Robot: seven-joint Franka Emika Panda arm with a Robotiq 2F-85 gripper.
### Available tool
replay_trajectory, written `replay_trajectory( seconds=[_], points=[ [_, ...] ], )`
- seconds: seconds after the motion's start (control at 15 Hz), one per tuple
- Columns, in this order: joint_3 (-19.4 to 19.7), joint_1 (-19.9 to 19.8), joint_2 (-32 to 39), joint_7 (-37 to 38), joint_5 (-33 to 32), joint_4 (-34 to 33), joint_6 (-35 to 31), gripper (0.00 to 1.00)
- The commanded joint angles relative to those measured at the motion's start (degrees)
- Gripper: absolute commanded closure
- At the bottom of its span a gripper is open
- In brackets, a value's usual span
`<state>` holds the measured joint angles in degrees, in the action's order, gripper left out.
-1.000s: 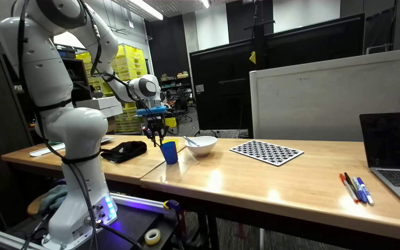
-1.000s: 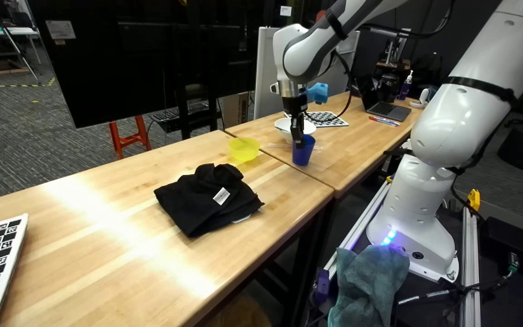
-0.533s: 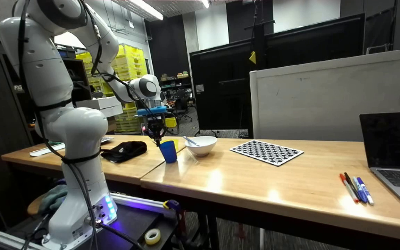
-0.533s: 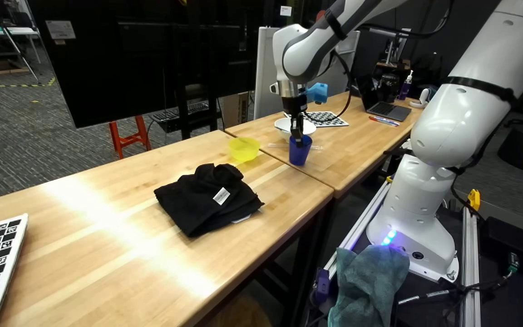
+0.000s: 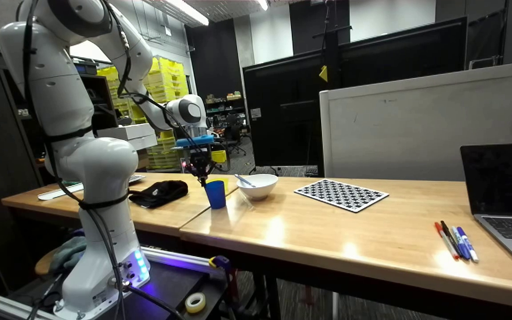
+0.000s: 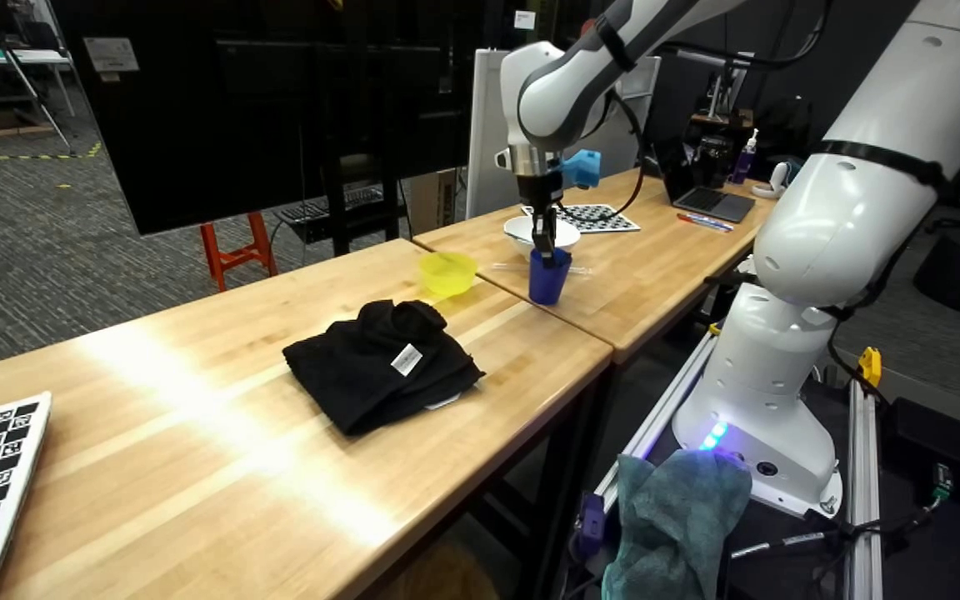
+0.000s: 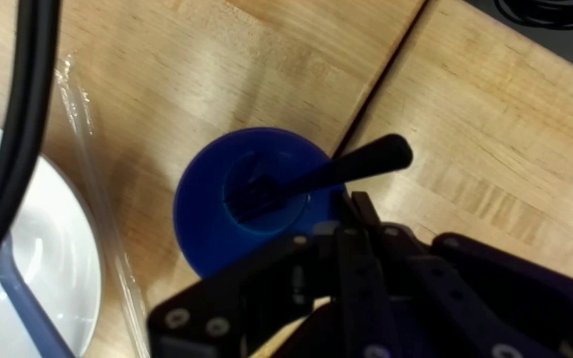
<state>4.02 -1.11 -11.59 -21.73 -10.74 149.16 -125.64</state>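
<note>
Wrist view showed the gripper (image 7: 352, 203) with its fingers clamped together on the rim of the blue cup (image 7: 199, 209), which was near the white bowl (image 7: 62, 238). A dark fork (image 7: 338, 171) leaned inside the cup. A clear strip (image 7: 100, 199) lay between the cup and the bowl, which held a gray-blue fork (image 7: 27, 303). Both exterior views put black fabric (image 6: 372, 367) well apart from the bowl.
</note>
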Motion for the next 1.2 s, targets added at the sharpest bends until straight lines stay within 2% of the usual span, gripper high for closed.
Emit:
replay_trajectory(
  seconds=[0.0,0.27,0.33,0.4,0.53,1.13],
  points=[
    [0.1,-0.1,-0.4,-0.3,-0.2,-0.3,0.4,1.00],
    [-0.3,0.0,-0.6,0.2,-0.6,-0.6,1.0,1.00],
    [-0.4,0.0,-0.5,0.4,-0.7,-0.7,1.2,0.74],
    [-0.4,0.0,-0.5,0.6,-0.8,-0.8,1.3,0.73],
    [-0.5,0.1,-0.4,0.6,-0.8,-1.0,1.4,0.63],
    [-0.5,0.1,-1.2,1.1,-0.3,-1.7,4.5,0.02]
  ],
)
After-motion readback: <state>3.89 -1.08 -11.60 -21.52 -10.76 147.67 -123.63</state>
